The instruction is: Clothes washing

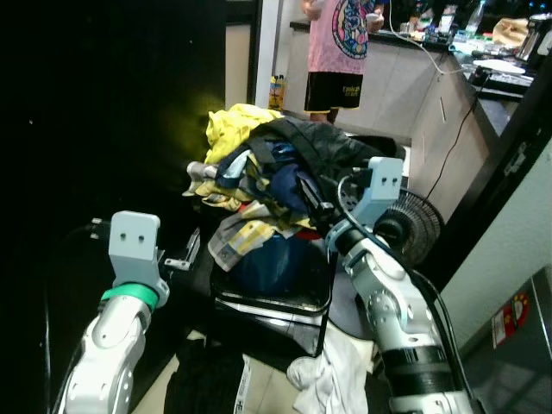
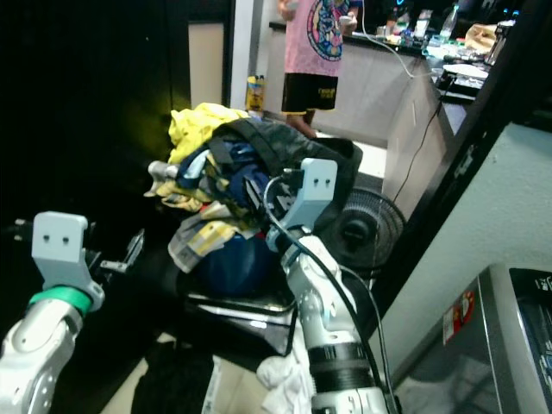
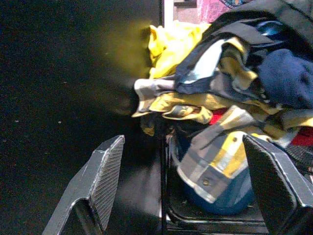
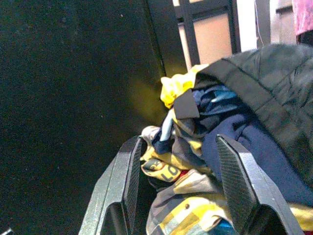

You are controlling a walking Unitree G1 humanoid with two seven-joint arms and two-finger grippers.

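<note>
Two tools meet us at the laundry heap: the left tool [image 1: 179, 261], at eight o'clock from the pile, has its fingers [image 3: 105, 174] spread wide and holds nothing. Our right tool [image 4: 178, 191], at the pile's four o'clock side, is also spread, its fingers [image 4: 239, 186] against the clothes without pinching them. We see the clothes [image 1: 267, 185] heaped high in a blue tub [image 1: 276, 302], a yellow garment [image 1: 233, 125] at the top toward eleven o'clock and a dark jacket [image 1: 323, 147] draped over the crest. A white cloth [image 1: 332, 375] lies on the floor at six o'clock. At twelve o'clock a person [image 1: 338, 52] stands by a desk [image 1: 431, 86]. A fan [image 1: 412, 226] sits at three o'clock.
</note>
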